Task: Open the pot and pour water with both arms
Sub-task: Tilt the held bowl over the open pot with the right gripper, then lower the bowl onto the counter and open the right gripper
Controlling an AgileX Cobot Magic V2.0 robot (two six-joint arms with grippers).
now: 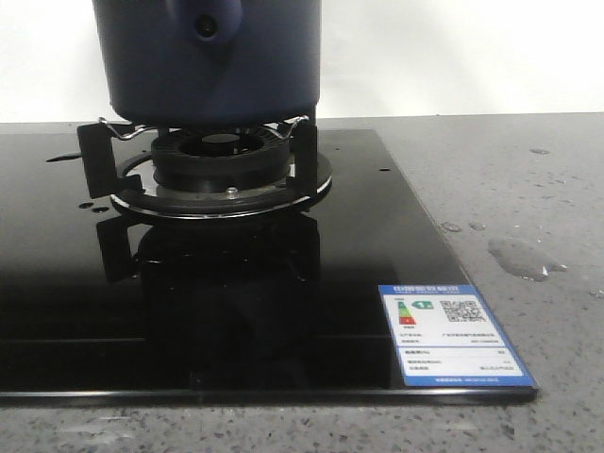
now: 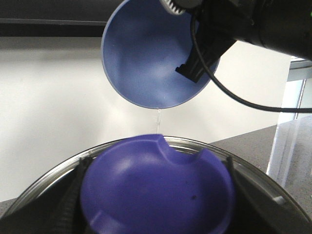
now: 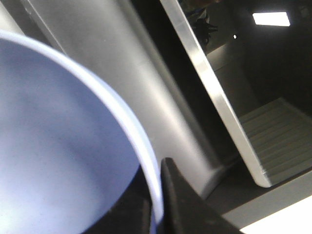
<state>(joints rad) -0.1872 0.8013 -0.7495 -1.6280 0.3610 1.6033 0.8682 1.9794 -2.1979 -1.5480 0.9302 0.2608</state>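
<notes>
We saw the pot point(image 1: 209, 58) sitting on the burner point(image 1: 221, 160). Our right gripper point(image 2: 192, 70) pinched the tilted bowl point(image 2: 148, 58) by its rim, water point(image 2: 158, 119) trickling from it. Our left gripper's state we could not tell.

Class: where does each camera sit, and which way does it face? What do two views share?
Front: low, facing forward at the pot on the burner; no arm shows.
Left wrist: on the left arm, facing the lid and the tilted bowl in the right gripper.
Right wrist: against the bowl's rim; one finger shows.
Shared: both wrist views show the bowl.
</notes>
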